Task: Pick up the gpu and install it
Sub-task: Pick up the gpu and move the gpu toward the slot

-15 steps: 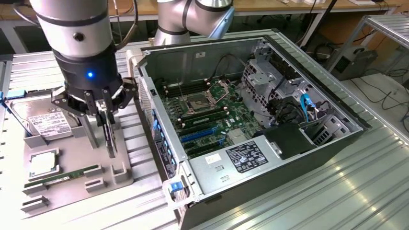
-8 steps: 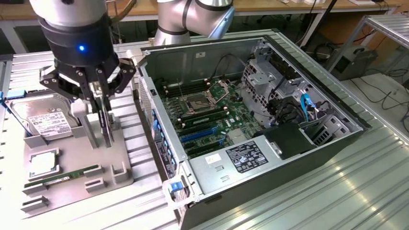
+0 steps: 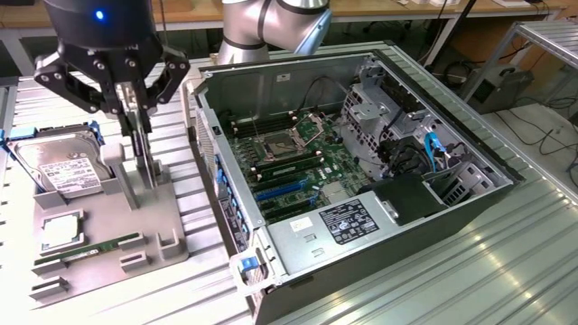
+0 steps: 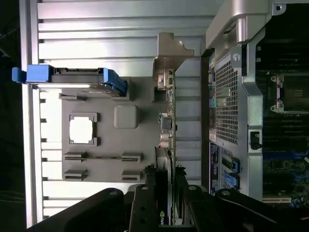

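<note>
Gripper [image 4: 164, 191] at the exterior view's upper left, seemingly clenched on the gpu [image 4: 168, 121] (upright, seen edge-on), card held above the grey fixture [image 4: 111, 166], beside the open computer case [image 3: 298, 247].

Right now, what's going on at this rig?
The arm's gripper is down over the gpu, which is held on edge above the gray fixture beside the open PC case. The card isn't installed; the blue expansion slots are empty. A hard drive sits in the fixture.
</note>
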You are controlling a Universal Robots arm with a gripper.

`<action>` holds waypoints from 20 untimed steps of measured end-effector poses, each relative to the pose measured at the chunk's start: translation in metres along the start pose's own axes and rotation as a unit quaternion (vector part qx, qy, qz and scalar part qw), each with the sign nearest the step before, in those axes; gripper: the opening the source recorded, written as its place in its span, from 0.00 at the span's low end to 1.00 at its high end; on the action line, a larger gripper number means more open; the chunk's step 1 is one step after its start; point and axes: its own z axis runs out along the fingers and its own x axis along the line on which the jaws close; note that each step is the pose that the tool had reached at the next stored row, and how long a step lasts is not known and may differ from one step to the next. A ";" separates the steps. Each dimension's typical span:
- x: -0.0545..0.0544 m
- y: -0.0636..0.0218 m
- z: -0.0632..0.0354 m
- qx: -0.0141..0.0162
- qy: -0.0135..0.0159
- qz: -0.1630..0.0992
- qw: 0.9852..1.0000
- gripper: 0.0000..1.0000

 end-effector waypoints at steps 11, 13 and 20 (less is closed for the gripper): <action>-0.022 -0.0104 -0.0375 -0.011 0.000 -0.001 1.000 0.26; -0.031 -0.0124 -0.0428 -0.015 0.000 -0.001 1.000 0.26; -0.068 -0.0155 -0.0514 -0.024 0.000 -0.002 1.000 0.26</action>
